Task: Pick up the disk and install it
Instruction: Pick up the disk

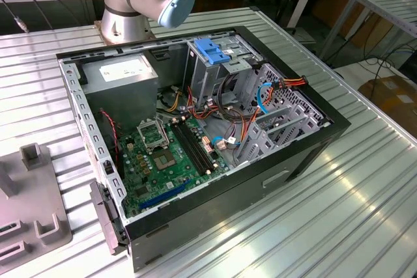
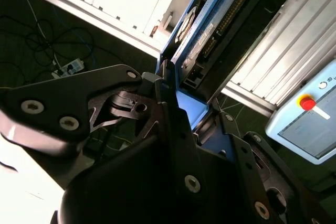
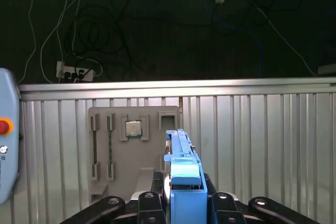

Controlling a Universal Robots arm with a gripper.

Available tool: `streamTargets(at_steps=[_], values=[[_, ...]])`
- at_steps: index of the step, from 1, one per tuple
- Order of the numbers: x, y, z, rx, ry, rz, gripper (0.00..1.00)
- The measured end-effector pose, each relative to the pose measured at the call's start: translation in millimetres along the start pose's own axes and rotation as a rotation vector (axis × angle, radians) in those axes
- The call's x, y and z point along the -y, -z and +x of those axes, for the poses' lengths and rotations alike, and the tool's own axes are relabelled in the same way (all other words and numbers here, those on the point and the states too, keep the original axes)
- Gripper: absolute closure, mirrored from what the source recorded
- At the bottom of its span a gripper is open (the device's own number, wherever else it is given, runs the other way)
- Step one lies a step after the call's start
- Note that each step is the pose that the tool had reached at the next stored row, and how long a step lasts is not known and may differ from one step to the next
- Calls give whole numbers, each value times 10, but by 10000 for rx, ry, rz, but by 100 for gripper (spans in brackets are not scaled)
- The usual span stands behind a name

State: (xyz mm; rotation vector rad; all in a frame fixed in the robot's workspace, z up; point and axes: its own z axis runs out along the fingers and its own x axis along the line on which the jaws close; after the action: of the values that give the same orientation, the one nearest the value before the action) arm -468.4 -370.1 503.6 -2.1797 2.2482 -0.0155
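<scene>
Holding the disk (image 3: 181, 163) edge-on over the ribbed worktop (image 3: 262, 140).
The end effector (image 3: 184, 195) is clamped on the disk's blue-bracketed sides; a grey fixture plate (image 3: 126, 156) lies beneath, and the exterior view shows an open computer case (image 1: 195, 128).

An open computer case (image 1: 260, 187) lies midway on the ribbed table (image 1: 352, 206); a grey fixture plate (image 1: 32, 222) sits near its edge, on the exterior view's left.

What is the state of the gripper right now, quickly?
The gripper is closed, holding the disk by its blue-bracketed edges.
</scene>
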Motion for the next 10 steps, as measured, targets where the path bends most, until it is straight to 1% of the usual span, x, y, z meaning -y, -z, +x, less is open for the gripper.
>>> streamTargets(at_steps=[3,6,10], values=[[0,28,0,0,0,-1,63],[1,77,0,0,0,-1,63],[1,84,0,0,0,-1,63]])
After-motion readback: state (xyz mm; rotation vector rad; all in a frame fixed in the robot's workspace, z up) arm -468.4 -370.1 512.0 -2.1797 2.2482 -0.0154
